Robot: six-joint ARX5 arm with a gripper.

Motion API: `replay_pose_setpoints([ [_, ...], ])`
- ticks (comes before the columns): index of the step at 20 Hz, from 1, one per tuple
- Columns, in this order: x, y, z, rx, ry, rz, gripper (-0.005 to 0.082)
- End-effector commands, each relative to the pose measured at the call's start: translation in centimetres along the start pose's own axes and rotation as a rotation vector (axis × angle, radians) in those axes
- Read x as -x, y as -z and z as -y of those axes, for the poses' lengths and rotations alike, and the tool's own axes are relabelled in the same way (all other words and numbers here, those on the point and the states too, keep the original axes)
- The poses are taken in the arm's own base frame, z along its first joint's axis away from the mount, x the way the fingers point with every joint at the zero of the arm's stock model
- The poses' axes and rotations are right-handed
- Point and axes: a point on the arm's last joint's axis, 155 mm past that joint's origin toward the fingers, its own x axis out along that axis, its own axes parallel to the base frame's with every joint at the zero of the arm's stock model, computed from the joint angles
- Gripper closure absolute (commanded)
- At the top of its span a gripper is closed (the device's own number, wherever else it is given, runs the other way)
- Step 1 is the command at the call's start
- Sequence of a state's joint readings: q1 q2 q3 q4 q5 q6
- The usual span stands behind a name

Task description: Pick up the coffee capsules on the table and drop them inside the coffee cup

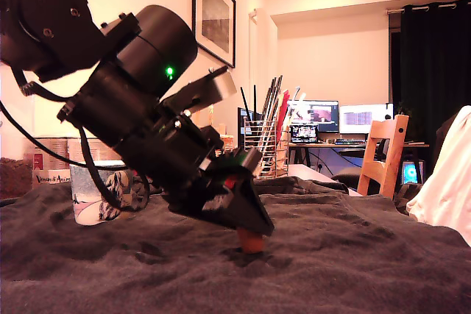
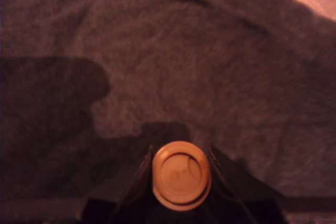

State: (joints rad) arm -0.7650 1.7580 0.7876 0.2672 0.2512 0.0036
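On the bench (image 1: pixel 353 270), mid-cloth | claw (image 1: pixel 250 229) closed around orange capsule (image 2: pixel 181 175), capsule touching the cloth | coffee cup (image 1: pixel 99 196) well apart at exterior view's left | lift and drop remain; grey capsule unseen

The claw (image 1: pixel 249 227) points down over an orange capsule (image 1: pixel 252 241) on the dark cloth-draped table (image 1: pixel 353 270).

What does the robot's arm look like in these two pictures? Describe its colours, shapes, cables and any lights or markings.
The arm is black throughout, built from chunky cylindrical segments joined at an angle. A small green light glows on the rounded upper housing. Thin black cables loop along its underside. A silver-grey angled plate sits on top near the wrist. The gripper narrows to dark, wedge-shaped fingers, with a touch of red and green near their base.
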Motion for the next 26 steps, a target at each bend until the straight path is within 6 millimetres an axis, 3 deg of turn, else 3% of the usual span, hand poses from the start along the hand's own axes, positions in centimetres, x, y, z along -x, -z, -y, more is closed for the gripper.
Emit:
replay_pose_setpoints([
  [1,1.2,-2.0,0.4,-0.02,0.004,0.051,0.0594],
  [10,4.6,-3.3,-0.3,-0.017,-0.033,0.053,0.0645],
  [19,9.2,-5.0,-4.4,-0.004,-0.161,0.095,0.0644],
  [26,13.0,-4.2,-8.1,0.035,-0.26,0.074,0.0644],
])
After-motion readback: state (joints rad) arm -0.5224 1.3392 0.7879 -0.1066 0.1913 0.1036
